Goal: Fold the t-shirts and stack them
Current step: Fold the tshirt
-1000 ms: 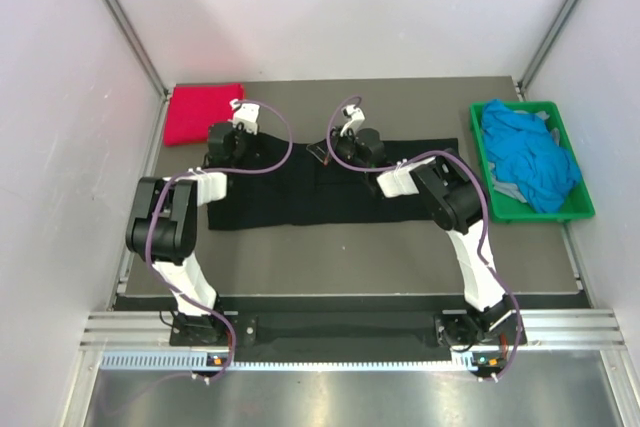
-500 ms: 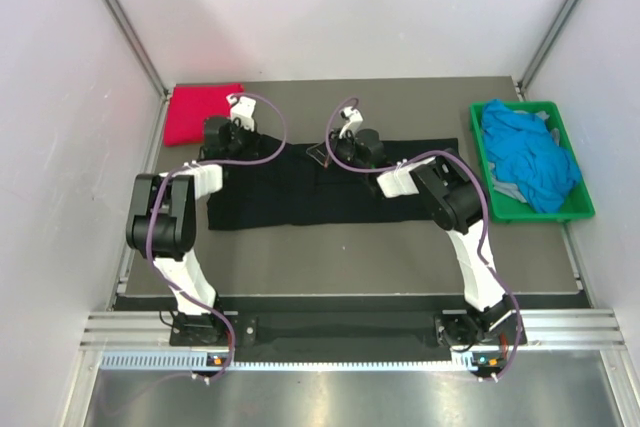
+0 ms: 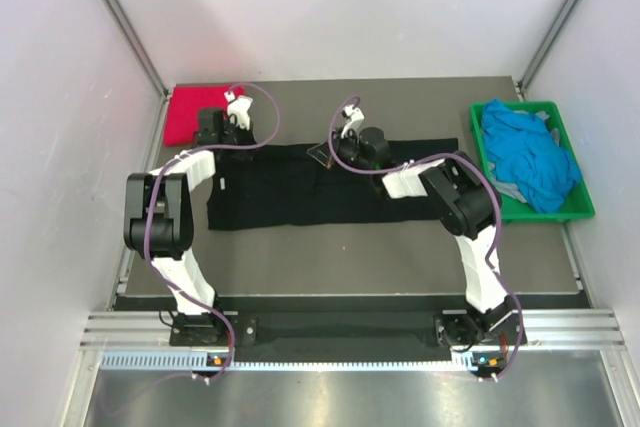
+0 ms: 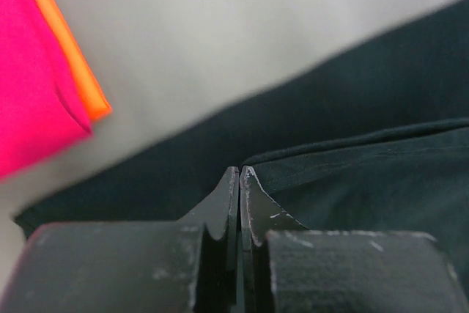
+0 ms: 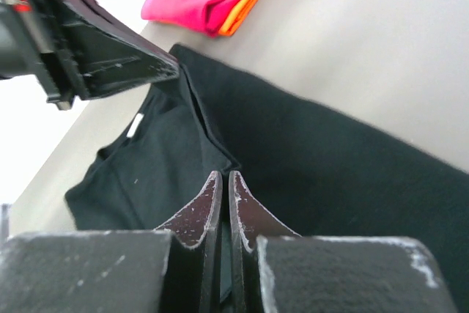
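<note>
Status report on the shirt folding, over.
Left gripper shut on edge of the black t-shirt; right gripper likewise. Shirt spread across the table. Nothing in the way: magenta-red shirt far left, blue shirts in green crate.

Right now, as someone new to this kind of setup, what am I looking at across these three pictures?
Two robot arms are bolted at the near edge of a table: the left arm and the right arm. One picture looks down from above. The other two come from a camera on each wrist, so each shows its own claw up close. A black shirt lies spread on the table. At the far left corner a folded pink-red shirt rests on an orange shirt. A green crate on the right holds blue shirts. The left claw and the right claw are both shut, each pinching an edge of the black shirt.
</note>
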Controlling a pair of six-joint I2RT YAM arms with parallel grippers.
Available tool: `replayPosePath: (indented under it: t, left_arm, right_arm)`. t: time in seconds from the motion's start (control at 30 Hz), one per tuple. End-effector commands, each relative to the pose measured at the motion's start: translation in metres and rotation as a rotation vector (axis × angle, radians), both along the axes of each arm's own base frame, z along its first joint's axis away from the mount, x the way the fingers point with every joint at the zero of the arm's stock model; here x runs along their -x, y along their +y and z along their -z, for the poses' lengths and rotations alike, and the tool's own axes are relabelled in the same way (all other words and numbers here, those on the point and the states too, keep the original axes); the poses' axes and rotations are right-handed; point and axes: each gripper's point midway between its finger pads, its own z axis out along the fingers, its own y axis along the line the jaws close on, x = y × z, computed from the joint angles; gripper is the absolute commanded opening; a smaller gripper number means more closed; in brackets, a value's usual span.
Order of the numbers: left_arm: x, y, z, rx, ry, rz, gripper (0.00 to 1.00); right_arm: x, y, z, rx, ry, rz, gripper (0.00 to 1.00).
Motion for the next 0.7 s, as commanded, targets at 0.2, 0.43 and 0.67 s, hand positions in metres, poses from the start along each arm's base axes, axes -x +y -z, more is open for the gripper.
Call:
replayPosePath:
  t: [0.2,0.43,0.67]
  left_arm:
    - [0.031,0.0,-0.004,-0.013,0.068,0.037,0.0]
    - [0.047,0.008,-0.004,-0.061,0.103,0.029,0.0]
    - [0.062,0.015,-0.005,-0.093,0.133,0.0,0.0]
  right_arm:
    - [0.037,0.014,-0.023,-0.017,-0.036,-0.132,0.0]
    - [0.055,0.017,-0.011,0.023,-0.023,-0.157,0.0]
    - [0.067,0.022,-0.003,0.037,-0.006,-0.184,0.0]
